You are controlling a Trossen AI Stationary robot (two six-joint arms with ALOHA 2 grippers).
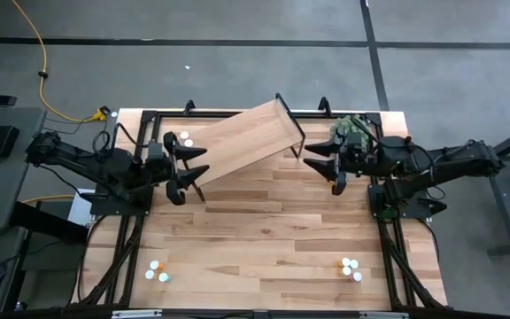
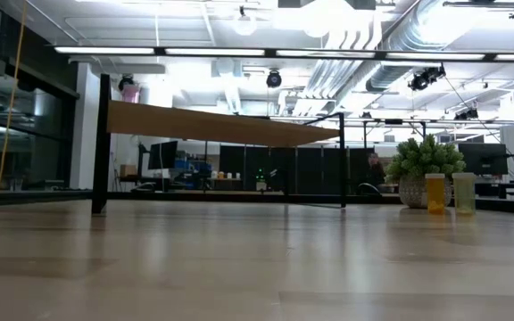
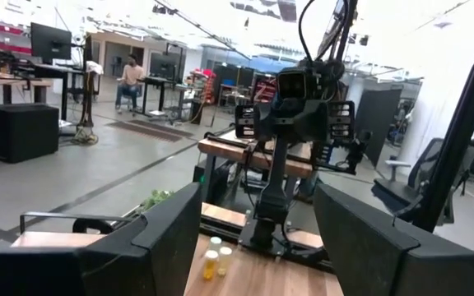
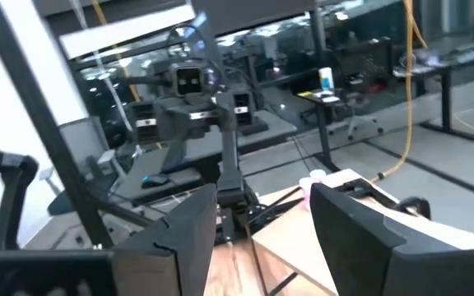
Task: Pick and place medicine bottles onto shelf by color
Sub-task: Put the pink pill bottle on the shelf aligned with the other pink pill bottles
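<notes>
Beside the shelf (image 1: 242, 142), both tools, left (image 1: 187, 171) and right (image 1: 324, 163), stand apart, empty. The front medicine bottles (image 1: 350, 268) sit well clear of it; the nearer arm should descend squarely over one cap.

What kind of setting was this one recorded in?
Likely an open-plan lab or office workspace: exposed ceiling ducts, desks with monitors behind, a seated person, and a wood table on concrete floor.

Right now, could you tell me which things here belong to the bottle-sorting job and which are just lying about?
Job:
- medicine bottles near the front left
- bottles near the front right
- bottles behind the left gripper
- shelf

Lying about:
- green plant
- yellow cable on the floor
</notes>
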